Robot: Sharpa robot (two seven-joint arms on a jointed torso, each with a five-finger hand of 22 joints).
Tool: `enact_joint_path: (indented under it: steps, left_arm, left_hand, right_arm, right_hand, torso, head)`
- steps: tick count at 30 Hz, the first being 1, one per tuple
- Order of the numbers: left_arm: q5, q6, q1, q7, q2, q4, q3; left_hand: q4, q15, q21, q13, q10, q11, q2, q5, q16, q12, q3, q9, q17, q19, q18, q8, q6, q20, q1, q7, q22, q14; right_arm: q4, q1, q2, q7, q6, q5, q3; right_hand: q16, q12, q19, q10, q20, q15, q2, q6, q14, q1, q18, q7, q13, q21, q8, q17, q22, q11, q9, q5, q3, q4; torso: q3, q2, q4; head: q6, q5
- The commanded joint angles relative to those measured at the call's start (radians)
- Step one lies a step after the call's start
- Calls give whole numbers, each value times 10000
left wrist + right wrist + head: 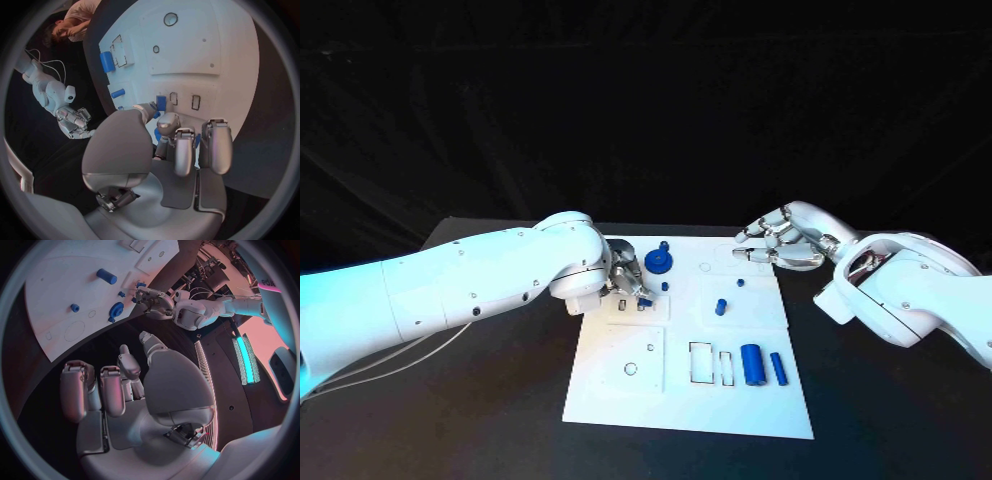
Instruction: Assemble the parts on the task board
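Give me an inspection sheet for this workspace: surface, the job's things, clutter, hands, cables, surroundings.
Surface: black table, with the white task board lying in the middle.
Job's things: blue gear-like part near the board's far edge; small blue peg standing mid-board; large blue cylinder and slim blue bar lying side by side near the front right; several empty slots.
Clutter: nothing seen.
Hands: left hand is low over the board, fingers at a small blue piece; grip unclear. Right hand hovers beyond the board's far right corner, fingers curled, holding nothing.
Cables: pale cables by the left arm.
Surroundings: black backdrop.
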Motion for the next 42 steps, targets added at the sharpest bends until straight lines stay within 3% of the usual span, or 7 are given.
enact_joint_path:
  steps: [1, 11, 42]
  left_arm:
    - [-348, 67, 3, -293, 43, -7, 5]
    - [-645, 547, 2, -538, 127, -88, 4]
    - [-1430, 1136, -4, -868, 258, -294, -8]
  left_hand:
    - [-1686, 28, 74, 21, 100, -7, 41, 65, 31, 74, 1788, 43, 2632, 96, -151, 69, 89, -19, -159, -31, 970, 1018]
    - [-1696, -9, 91, 133, 228, -57, 40, 63, 31, 205, 1931, 160, 2632, 123, -159, 154, 186, -36, -402, -94, 1009, 1018]
    - [-1825, -111, 190, 245, 425, -175, 13, 64, 31, 376, 2139, 400, 2632, 285, -209, 337, 365, -87, -713, -222, 1231, 1018]
  right_arm:
    - [7, -14, 3, 61, 69, -20, 0]
    - [7, -23, 2, 68, 70, -21, 0]
    - [40, -35, 6, 76, 95, -21, 0]
  right_hand:
    - [-32, -46, -69, -50, -16, -55, 71, -50, 631, -35, 95, -9, -16, -47, 35, 972, 1321, -15, 16, 65, -36, 2]
    - [-35, -57, -68, -59, -16, -55, 68, -51, 630, -37, 95, -11, -28, -49, 37, 967, 1320, -15, 16, 66, -43, 6]
    - [-35, -57, -68, -59, -16, -55, 68, -51, 630, -37, 95, -11, -28, -49, 37, 967, 1320, -15, 16, 66, -43, 6]
  torso:
    - [2, -2, -2]
    - [1, -3, -1]
    - [-2, -4, 3]
  head:
    - [-26, 8]
    - [-96, 17]
    - [-220, 37]
